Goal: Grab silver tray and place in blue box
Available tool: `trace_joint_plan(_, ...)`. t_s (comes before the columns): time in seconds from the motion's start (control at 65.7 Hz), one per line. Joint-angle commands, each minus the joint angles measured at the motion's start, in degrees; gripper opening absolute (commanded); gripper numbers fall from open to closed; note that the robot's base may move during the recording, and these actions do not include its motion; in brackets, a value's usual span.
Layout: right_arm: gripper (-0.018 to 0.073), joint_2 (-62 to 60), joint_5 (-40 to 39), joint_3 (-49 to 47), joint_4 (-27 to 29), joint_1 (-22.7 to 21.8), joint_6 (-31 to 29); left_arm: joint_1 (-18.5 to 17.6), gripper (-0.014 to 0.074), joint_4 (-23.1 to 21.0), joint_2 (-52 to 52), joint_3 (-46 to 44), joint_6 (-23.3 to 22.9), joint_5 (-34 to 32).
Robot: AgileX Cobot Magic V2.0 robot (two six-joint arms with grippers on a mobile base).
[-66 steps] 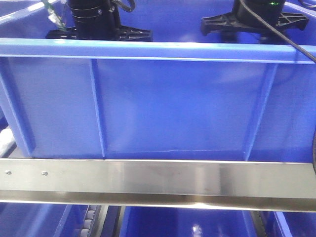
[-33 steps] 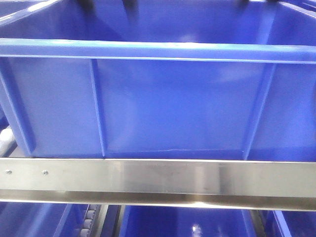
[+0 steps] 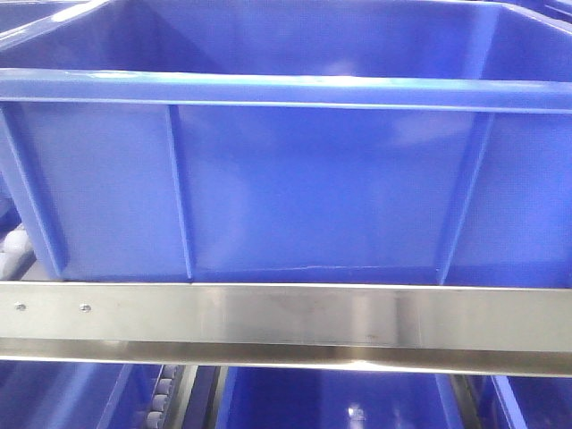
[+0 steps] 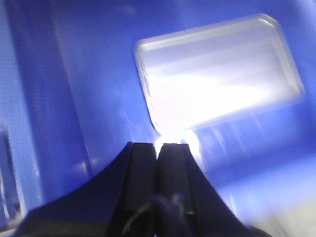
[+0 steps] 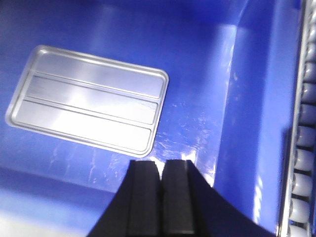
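Note:
The silver tray (image 5: 89, 100) lies flat on the floor of the blue box (image 5: 197, 59), its two long ridges showing. In the right wrist view it sits up and to the left of my right gripper (image 5: 160, 164), which is shut on nothing and held above the box floor. In the blurred left wrist view the tray (image 4: 217, 74) is a bright glare beyond my left gripper (image 4: 157, 145), also shut and empty. The front view shows only the blue box's ribbed side wall (image 3: 304, 188) and rim; neither gripper and no tray appear there.
A steel rail (image 3: 286, 322) runs across in front of the box. More blue crates (image 3: 331, 402) sit below it. A roller conveyor (image 5: 303, 148) runs along the box's right side.
Both arms stood inside the box a second ago; they have risen out of the front view. The box has not moved.

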Motion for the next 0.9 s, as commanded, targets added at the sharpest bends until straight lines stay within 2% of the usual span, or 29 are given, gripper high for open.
trace_joint_plan(0.0, 0.0051, -6.84, -7.02, 3.46, -1.03, -0.09, -1.71, -1.54, -0.0105, 2.12, -6.51, 3.51, -0.01, -6.45)
trace_joint_plan(0.091, 0.0051, -13.09, -9.59, 9.04, -1.03, -0.09, -3.36, -2.85, -0.0105, 2.68, -11.41, 9.02, -0.01, -11.55)
trace_joint_plan(0.274, 0.0051, -27.43, -15.16, 20.48, -1.03, -0.09, -3.82, -5.25, -0.0105, 3.3, -23.33, 23.22, 0.09, -26.16)
trace_joint_plan(0.442, 0.0051, -37.19, -19.73, 27.42, -1.04, -0.09, -4.01, -5.79, -0.0105, 4.48, -31.44, 32.68, 0.09, -36.09)
trace_joint_plan(0.533, 0.0051, -40.99, -21.73, 29.58, -1.04, -0.09, -4.01, -5.79, -0.0105, 7.54, -33.71, 35.32, 0.09, -37.96)
trace_joint_plan(0.883, 0.0051, -41.69, -21.35, 30.26, -1.04, -0.09, -4.01, -5.79, -0.0105, 7.63, -32.03, 36.29, 0.09, -37.68)
